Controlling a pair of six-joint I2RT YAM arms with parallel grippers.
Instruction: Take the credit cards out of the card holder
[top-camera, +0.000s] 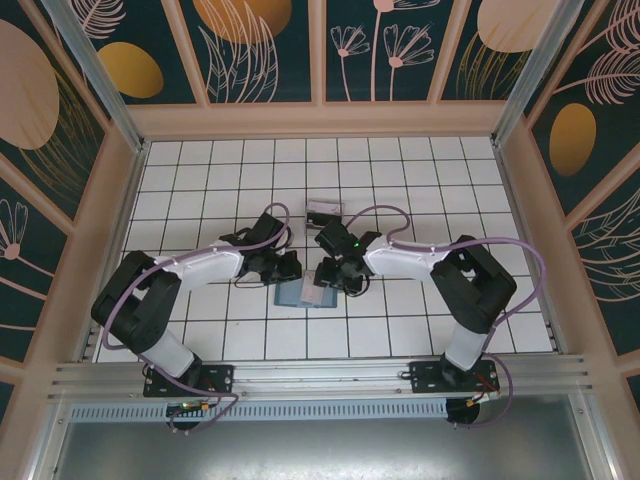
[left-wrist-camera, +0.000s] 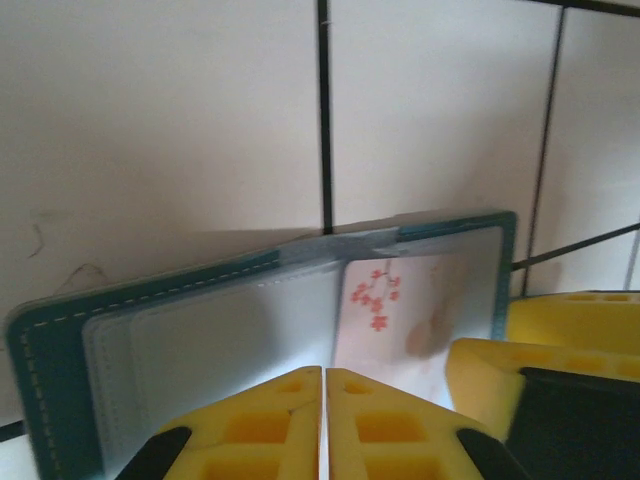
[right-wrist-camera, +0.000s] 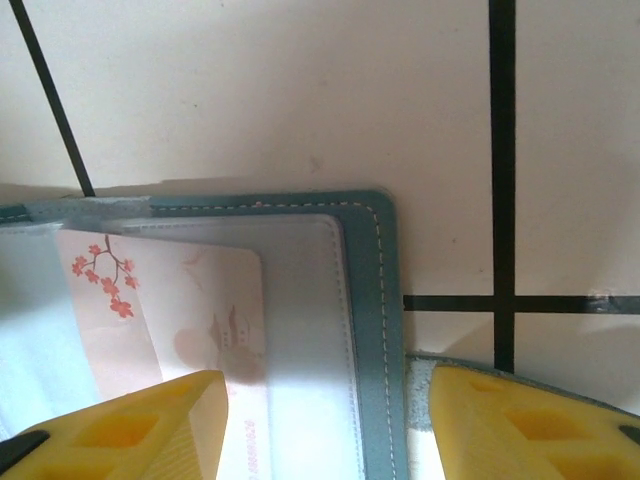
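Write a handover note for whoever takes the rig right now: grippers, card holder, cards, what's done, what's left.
Left gripper: shut, fingers together over the card holder near its middle fold; I cannot tell whether they pinch a sleeve.
Right gripper: open, one finger over the blossom-print card, the other beyond the holder's edge.
Card holder: lying open on the table, between both grippers.
Cards: the blossom-print card sits in a clear sleeve; I can't make out others.
Done: holder opened.
Left: pull the cards out.
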